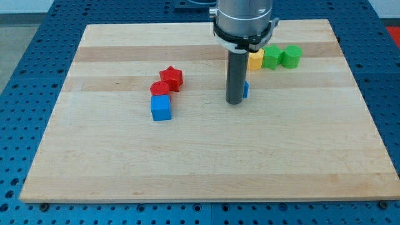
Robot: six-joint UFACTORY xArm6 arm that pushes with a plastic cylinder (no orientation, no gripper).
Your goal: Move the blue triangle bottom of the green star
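My tip (234,101) rests on the board near its middle, slightly right. The blue triangle (245,90) is mostly hidden behind the rod; only a blue sliver shows at the rod's right side, touching or very close to it. The green star (272,57) sits toward the view's top right, up and right of my tip, between a yellow block (255,60) on its left and a green block (291,56) on its right.
A red star-like block (171,78), a red block (160,89) and a blue cube (160,107) cluster left of centre. The wooden board (200,162) lies on a blue perforated table.
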